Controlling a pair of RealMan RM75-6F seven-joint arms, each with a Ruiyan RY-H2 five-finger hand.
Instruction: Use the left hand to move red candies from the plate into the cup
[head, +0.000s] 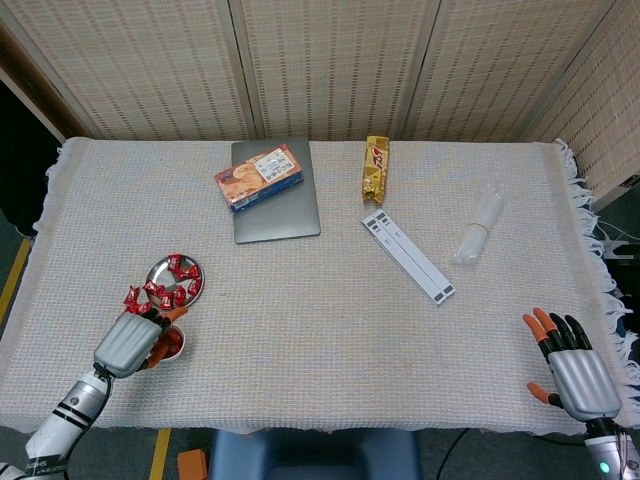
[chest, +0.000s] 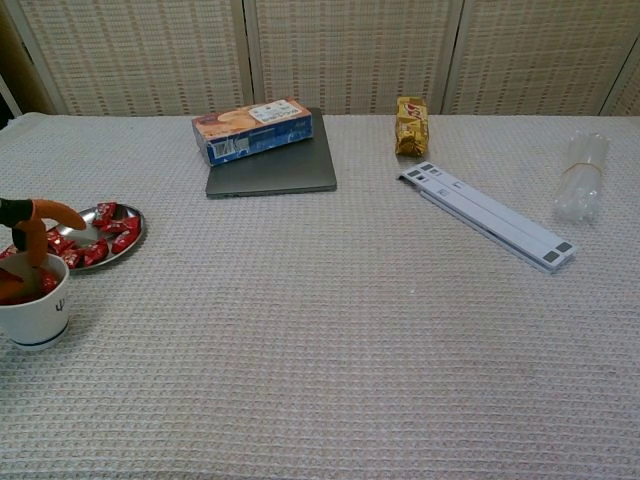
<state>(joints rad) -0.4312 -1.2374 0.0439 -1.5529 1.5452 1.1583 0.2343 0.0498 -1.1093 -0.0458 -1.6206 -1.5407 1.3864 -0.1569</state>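
Hovering, head view: left hand (head: 133, 343) is hanging over the small white ceramic cup (head: 170, 347), its grey back hiding the fingers, so I cannot tell whether it is holding a candy.
Candies, head view: red wrapped candies (head: 172, 288) are lying heaped in the round shiny metal plate (head: 192, 272), just beyond the cup; a few are sitting just off the plate's near-left rim. They are pointing every which way, with no shared long axis.
Placement, head view: cup and plate are sitting close together, probably to keep each transfer short.
Right hand, head view: right hand (head: 575, 373) is hovering near the table's (head: 330, 300) right corner, fingers spread, holding nothing.
Chest view: orange fingertips (chest: 45, 215) are arching over the cup's mouth, apparently spread; red wrappers are showing inside the cup.
Judgement: probably a drop just being finished.
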